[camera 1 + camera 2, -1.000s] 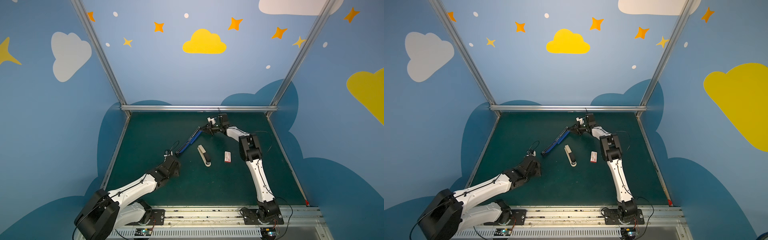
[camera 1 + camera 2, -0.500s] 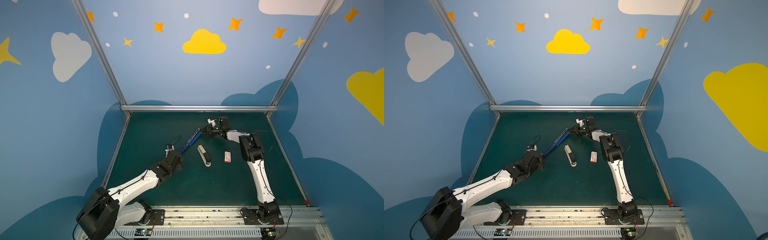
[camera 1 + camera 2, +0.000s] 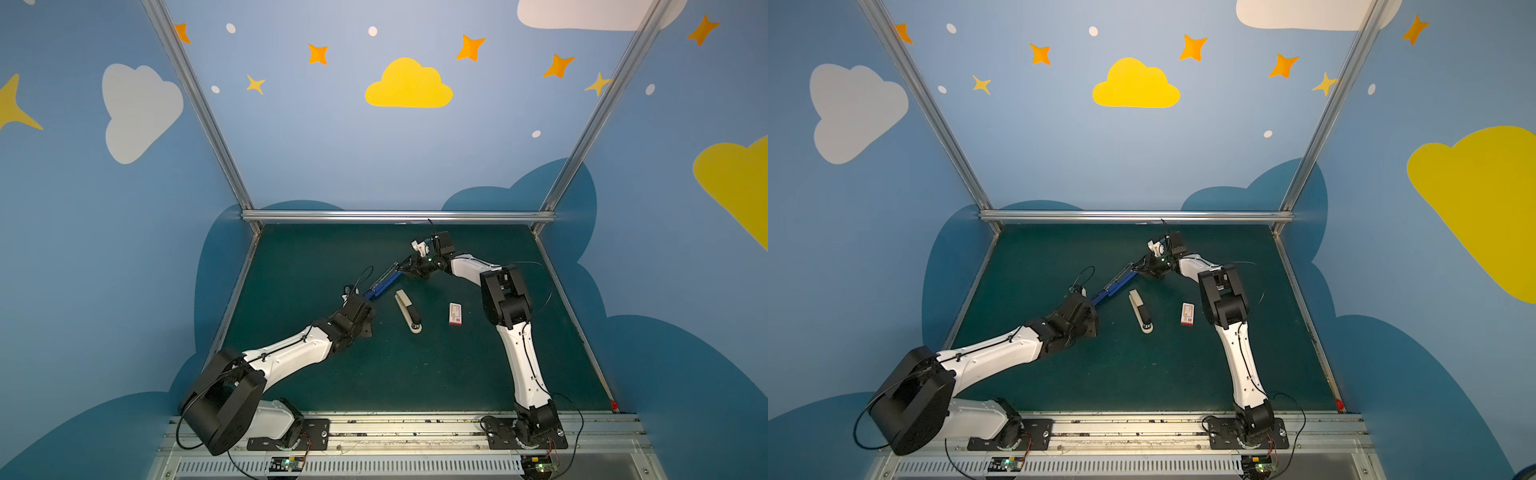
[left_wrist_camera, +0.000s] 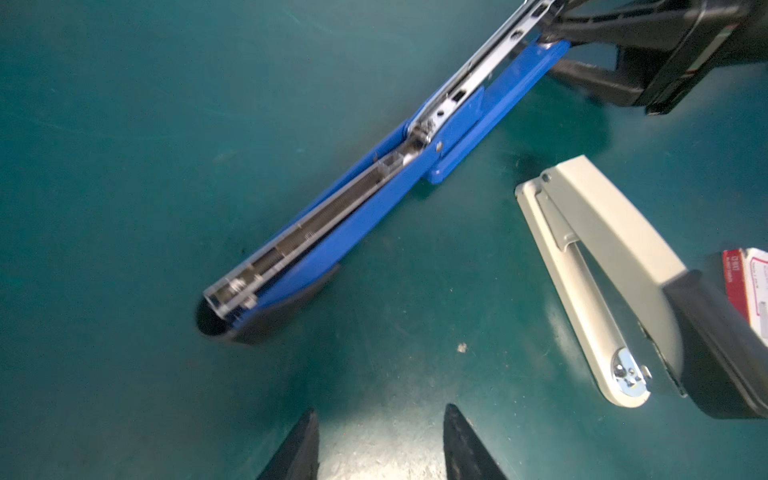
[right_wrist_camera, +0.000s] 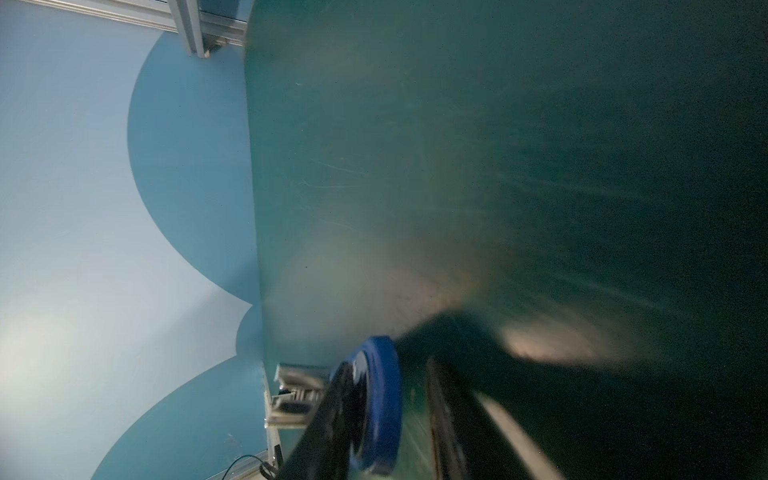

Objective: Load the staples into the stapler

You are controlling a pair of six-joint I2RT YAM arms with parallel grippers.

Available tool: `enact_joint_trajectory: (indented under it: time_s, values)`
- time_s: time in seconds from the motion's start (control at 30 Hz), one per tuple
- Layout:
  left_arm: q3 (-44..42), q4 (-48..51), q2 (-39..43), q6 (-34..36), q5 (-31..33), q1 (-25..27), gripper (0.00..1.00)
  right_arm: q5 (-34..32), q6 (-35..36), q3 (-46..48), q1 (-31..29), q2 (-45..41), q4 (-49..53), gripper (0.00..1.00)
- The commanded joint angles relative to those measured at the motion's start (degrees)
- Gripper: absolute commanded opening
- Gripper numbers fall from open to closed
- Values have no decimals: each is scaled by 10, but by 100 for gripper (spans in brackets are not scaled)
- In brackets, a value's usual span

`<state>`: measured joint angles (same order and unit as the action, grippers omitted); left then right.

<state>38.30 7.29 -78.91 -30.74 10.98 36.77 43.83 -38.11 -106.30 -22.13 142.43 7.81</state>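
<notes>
**Both top views, centre.** The blue stapler (image 3: 384, 282) (image 3: 1115, 284) is held opened out above the tabletop (image 3: 374, 374) by the right arm, with its silver rail parted from the blue base at the far end.

**Left wrist view.** The left jaws stand apart and empty at the bottom edge, just short of the stapler's near end. The right jaws, at the upper right, are spread around the far end and grip it.

**Right wrist view.** The blue tip sits between the right jaws.

**Staples.** I cannot see the staples themselves. Their white-and-red box (image 3: 455, 313) (image 3: 1187, 314) lies right of the beige stapler (image 3: 407, 311) and looks closed.

**Risks, as I judge them.**
- Only the right arm holds the blue stapler, so a nudge may swing it or fold it shut.
- A reach for the box could knock the beige stapler.
- The thin strips may snap or scatter if pinched hard.
</notes>
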Motion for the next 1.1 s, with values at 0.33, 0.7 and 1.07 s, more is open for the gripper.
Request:
enact_joint_trajectory:
  time_s: [0.33,0.7,1.07]
  values:
    - [43,-43,-87,-6,-29,6,49,-18,88,66,11,-49,36,29]
    - [64,-35,-105,12,-16,6,50,35,-20,169,52,-68,-152,32]
    - [195,7,-152,95,-31,-19,59,27,-5,177,55,-79,-140,32]
